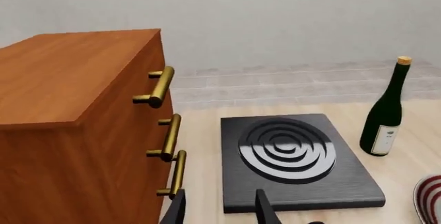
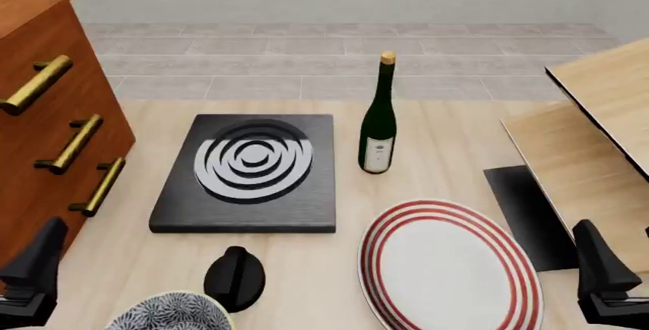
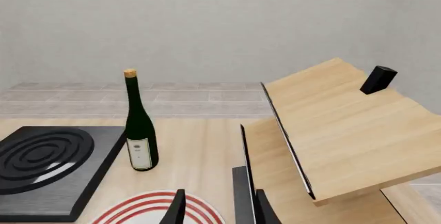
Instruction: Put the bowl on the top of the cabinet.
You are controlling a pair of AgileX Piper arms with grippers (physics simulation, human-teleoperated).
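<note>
The bowl (image 2: 172,313), small with a dark blue-and-white floral pattern, sits at the table's near edge, partly cut off in the front view; it is not in either wrist view. The reddish-brown cabinet (image 2: 41,117) with brass bar handles stands at the left and also shows in the left wrist view (image 1: 69,105). My left gripper (image 2: 33,273) is open and empty at the near left, beside the cabinet's base and left of the bowl; its fingers (image 1: 265,209) stand apart. My right gripper (image 2: 606,273) is open and empty at the near right, fingers (image 3: 177,209) apart.
A black round knob (image 2: 235,277) sits just behind the bowl. A black burner slab (image 2: 251,170) lies mid-table, with a green wine bottle (image 2: 378,117) beside it. A large white plate with red rings (image 2: 451,265) lies near right. Light-wood boards (image 2: 598,109) stand at the right.
</note>
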